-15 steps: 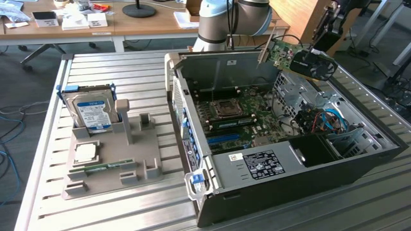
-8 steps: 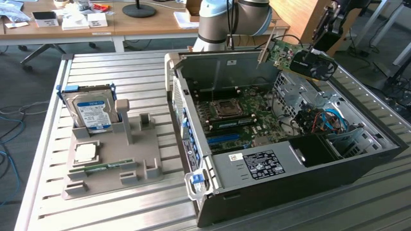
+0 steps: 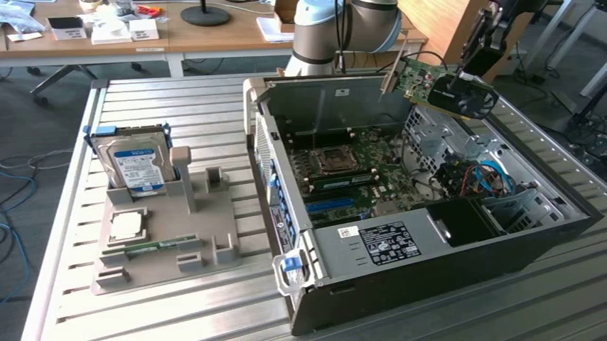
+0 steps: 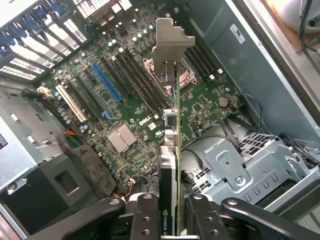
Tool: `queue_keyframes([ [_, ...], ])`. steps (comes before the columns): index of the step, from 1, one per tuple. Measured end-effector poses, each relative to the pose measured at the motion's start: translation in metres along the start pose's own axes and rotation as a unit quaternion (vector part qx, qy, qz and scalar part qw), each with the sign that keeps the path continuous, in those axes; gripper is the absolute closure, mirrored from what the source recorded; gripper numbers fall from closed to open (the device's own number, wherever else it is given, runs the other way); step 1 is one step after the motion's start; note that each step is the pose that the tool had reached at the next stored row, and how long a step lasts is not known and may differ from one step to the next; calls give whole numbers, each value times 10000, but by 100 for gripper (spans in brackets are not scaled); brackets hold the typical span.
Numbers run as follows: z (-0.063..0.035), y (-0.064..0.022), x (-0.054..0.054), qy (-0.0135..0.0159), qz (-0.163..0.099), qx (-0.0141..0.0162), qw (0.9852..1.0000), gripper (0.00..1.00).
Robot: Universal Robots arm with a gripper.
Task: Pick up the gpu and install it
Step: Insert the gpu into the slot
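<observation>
Counter (image 3: 170, 312): ribbed metal slats, pale grey, running across the scene.

Open computer case (image 3: 531, 241) lies on its side on the exterior view's right half of the counter, side panel off, motherboard (image 3: 370, 177) facing up. Grey power supply with a black label sits in the near end.

Grey fixture tray (image 3: 170, 213) rests on the counter at the exterior view's left, just beside the case. It holds a hard drive (image 3: 141, 165) standing upright at its far end, a square processor chip (image 3: 126, 226) lying flat, and a memory stick (image 3: 156, 246) nearer.

End effector (image 3: 465, 74) hangs above the far right corner of the case. Its fingers (image 4: 145, 220) are closed on the gpu (image 3: 431, 82), one pressed to each face of the card.

The gpu is in the air, clear of the case, green board tilted, silver bracket (image 3: 391, 74) pointing down toward the case's far wall. In the wrist view the gpu (image 4: 172, 150) is seen edge-on over the motherboard (image 4: 125, 100), not seated in any slot.

Room: wooden desks (image 3: 218, 35) along the far side with papers, small boxes and a round black lamp base (image 3: 206, 14). Grey floor; blue cables (image 3: 10, 185) trail at the exterior view's left edge.
</observation>
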State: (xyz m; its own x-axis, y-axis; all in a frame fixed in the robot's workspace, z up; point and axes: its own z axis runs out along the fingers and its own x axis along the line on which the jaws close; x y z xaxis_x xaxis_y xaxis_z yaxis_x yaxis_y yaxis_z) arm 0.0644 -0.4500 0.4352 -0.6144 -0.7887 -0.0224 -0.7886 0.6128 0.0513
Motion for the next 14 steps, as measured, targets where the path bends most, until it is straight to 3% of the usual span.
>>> queue_keyframes([
  [6,2,2,2,14,-279,-6,9996,73],
  [11,2,2,2,15,-294,-7,9996,73],
  [14,3,2,1,22,-436,-10,9990,73],
])
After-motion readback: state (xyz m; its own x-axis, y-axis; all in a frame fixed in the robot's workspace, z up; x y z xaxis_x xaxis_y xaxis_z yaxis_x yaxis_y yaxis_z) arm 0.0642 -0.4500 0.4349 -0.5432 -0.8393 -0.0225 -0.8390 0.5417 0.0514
